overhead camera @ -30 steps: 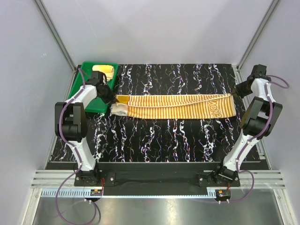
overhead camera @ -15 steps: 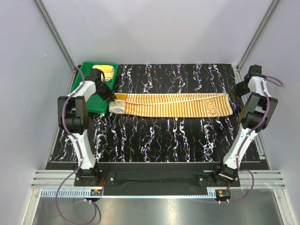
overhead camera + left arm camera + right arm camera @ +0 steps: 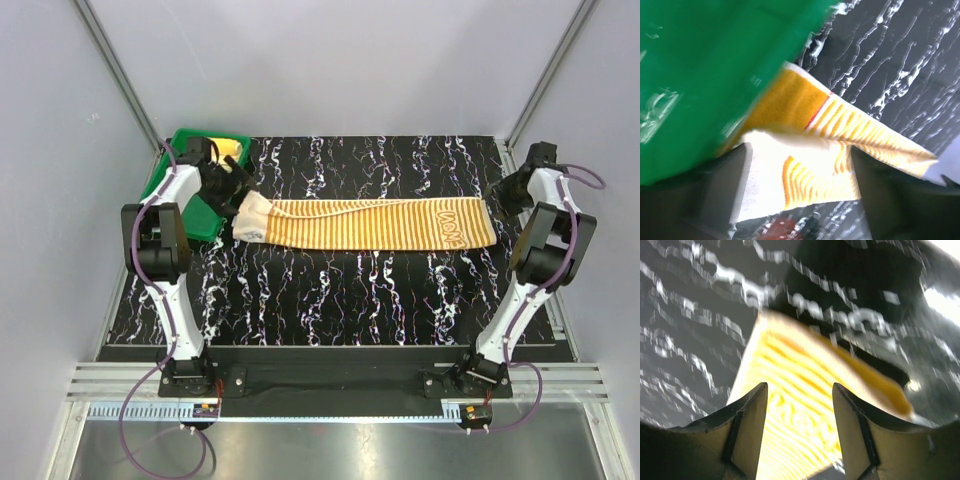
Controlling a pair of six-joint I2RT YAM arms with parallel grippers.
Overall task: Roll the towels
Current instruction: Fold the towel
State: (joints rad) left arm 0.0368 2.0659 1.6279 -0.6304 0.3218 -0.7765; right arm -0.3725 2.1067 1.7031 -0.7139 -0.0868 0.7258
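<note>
The orange-and-cream striped towel point(image 3: 365, 223) lies flat in a long folded band across the black marbled table point(image 3: 380, 290). Its left end shows a pale, turned-over corner point(image 3: 250, 218). My left gripper point(image 3: 225, 187) hovers open just beyond that end, by the green bin. In the left wrist view the striped towel point(image 3: 810, 170) lies loose below and between the wide-apart fingers point(image 3: 732, 187). My right gripper point(image 3: 506, 190) stands open off the towel's right end. The right wrist view shows the striped towel point(image 3: 790, 385) under the spread fingers point(image 3: 747, 435). A pale yellow towel point(image 3: 231, 150) sits in the bin.
The green bin point(image 3: 190, 215) stands at the table's back left, right beside the left gripper, and fills the upper left of the left wrist view as the green bin point(image 3: 700, 65). Grey walls and metal frame posts close in the table on both sides.
Both grippers have opened and let go of the striped towel's ends. The towel has settled flat on the table, and the left gripper has pulled back toward the bin.
</note>
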